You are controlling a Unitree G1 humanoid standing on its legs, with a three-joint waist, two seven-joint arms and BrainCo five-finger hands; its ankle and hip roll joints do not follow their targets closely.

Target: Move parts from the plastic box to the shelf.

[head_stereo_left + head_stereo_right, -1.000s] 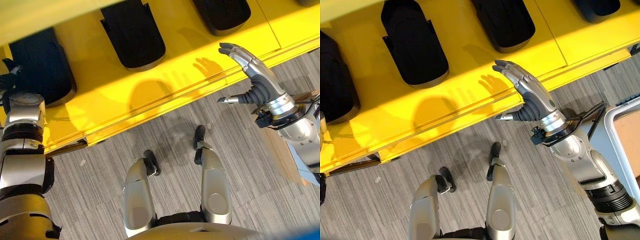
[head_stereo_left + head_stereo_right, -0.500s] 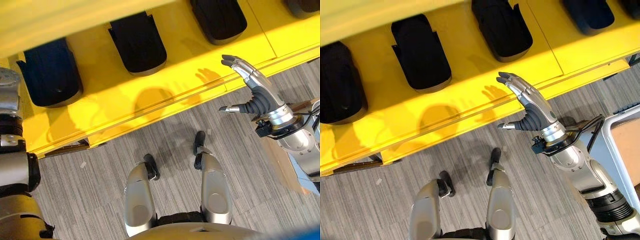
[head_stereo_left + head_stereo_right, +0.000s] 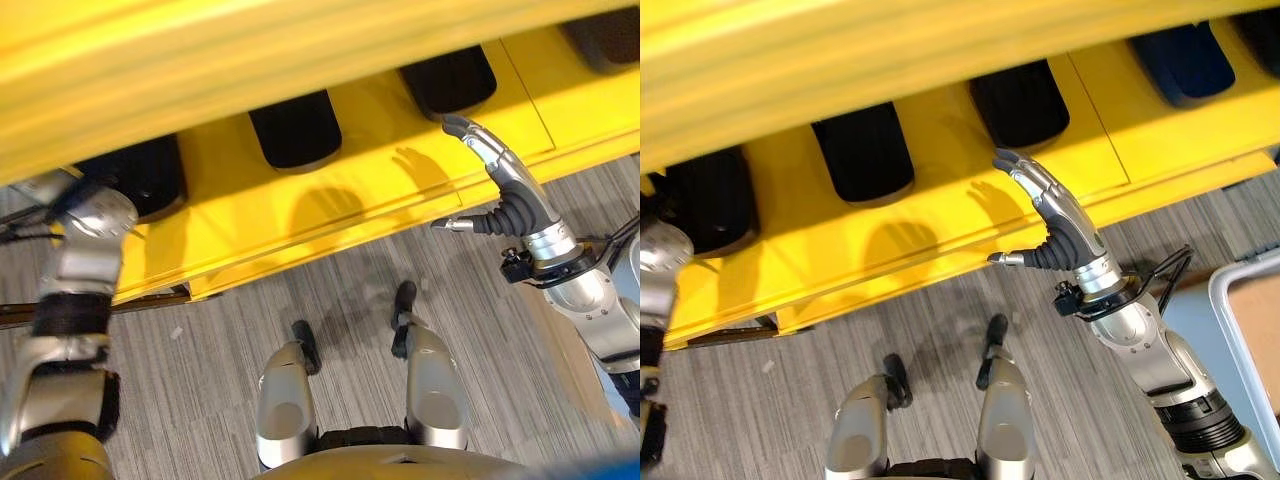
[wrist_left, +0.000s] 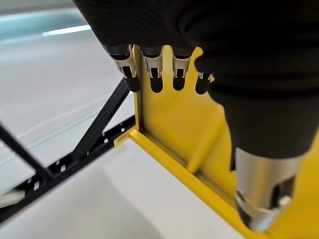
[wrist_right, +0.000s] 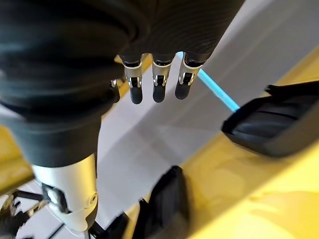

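- Several black parts (image 3: 862,150) in a row on yellow shelf (image 3: 940,215), likely stocked
- Right hand (image 3: 1055,215), 3 o'clock: fingers straight, empty, above shelf edge
- Left hand (image 4: 164,30), 9 o'clock: fingers straight, empty

arms: silver-grey metal, black ribbed joint bands
right hand (image 3: 1060,222): silver fingers, dark tips, dark ribbed cover

Yellow shelf (image 3: 940,215) (black parts (image 3: 862,152) on it), grey striped floor (image 3: 790,400).
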